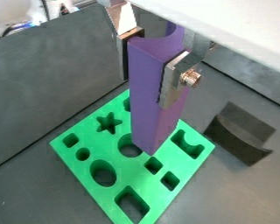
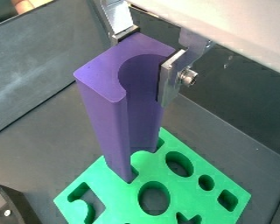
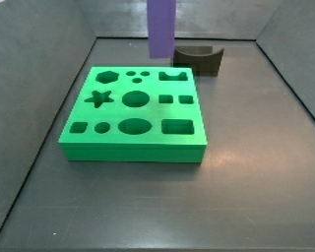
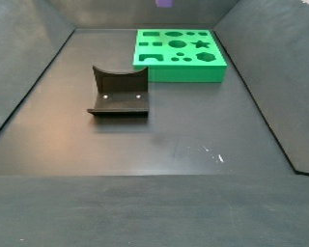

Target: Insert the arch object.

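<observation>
The arch object (image 1: 149, 87) is a tall violet-purple block with a curved dip in its upper end (image 2: 113, 105). It hangs upright in my gripper (image 1: 154, 48), which is shut on its upper part between two silver fingers (image 2: 175, 74). Its lower end is over the green board (image 1: 101, 171), near the round holes; I cannot tell whether it touches. In a side view the block (image 3: 161, 28) hangs over the far edge of the board (image 3: 134, 133), and the gripper is out of frame. Another side view shows only its tip (image 4: 164, 3) above the board (image 4: 180, 58).
A squat, open dark holder with a curved dip on top (image 3: 200, 59) stands on the floor beside the board; it also shows in the other views (image 4: 119, 92) (image 1: 241, 131). Dark walls (image 3: 42, 89) enclose the grey floor on all sides.
</observation>
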Robot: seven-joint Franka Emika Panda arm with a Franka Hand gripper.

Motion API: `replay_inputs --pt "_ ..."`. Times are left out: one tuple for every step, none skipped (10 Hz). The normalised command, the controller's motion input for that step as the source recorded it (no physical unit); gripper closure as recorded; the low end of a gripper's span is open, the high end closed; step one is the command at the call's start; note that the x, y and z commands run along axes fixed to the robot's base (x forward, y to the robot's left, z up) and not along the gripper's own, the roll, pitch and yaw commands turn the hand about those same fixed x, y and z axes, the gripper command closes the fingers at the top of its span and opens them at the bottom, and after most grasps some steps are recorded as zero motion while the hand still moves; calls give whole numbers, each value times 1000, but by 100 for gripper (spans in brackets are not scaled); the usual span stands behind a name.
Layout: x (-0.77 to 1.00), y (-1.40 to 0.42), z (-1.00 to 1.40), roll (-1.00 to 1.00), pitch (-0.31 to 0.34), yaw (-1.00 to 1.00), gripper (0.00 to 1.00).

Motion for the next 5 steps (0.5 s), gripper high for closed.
replay_inputs --pt "457 483 -240 -17 -3 -511 100" --pt "460 617 -211 -57 -3 -346 100" --pt "431 694 -217 -76 -1 -257 100" --pt "423 697 -226 -81 -1 -251 100" --pt "434 417 -263 -39 0 -566 100"
